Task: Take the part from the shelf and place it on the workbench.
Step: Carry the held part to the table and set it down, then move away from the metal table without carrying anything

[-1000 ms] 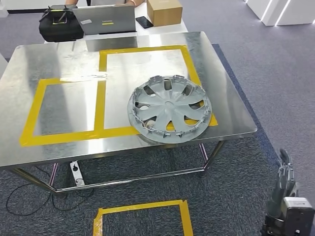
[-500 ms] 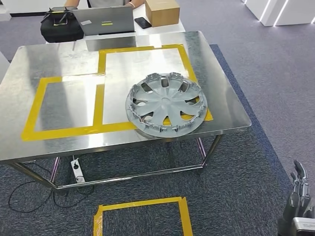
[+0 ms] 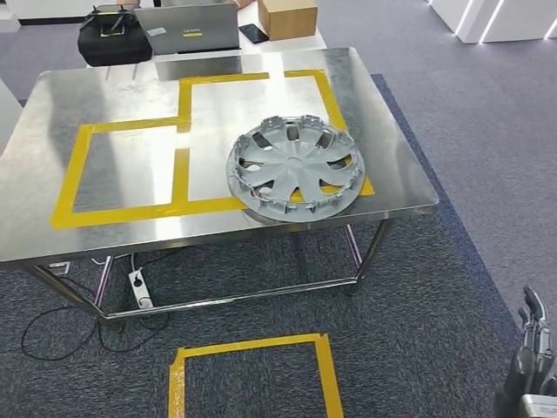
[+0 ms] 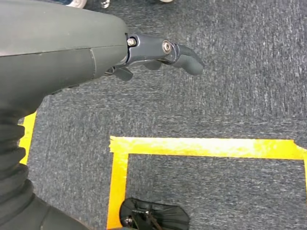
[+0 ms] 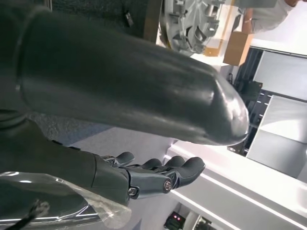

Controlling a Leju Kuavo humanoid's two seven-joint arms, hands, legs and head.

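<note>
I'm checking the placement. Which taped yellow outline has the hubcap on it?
The larger outline on the workbench, toward the robot's right: the hubcap overlaps its near right corner. The smaller one beside it holds nothing.

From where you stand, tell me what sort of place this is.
Probably a robot test or demo workshop: a steel workbench with yellow tape zones holding a hubcap, a taped square on carpet, and a laptop behind.

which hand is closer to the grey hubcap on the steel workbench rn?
Right, as far as the views show. The right hand points forward, short of the workbench's corner nearest the grey plastic hubcap. The left hand hangs over carpet by the floor's yellow tape square.
</note>
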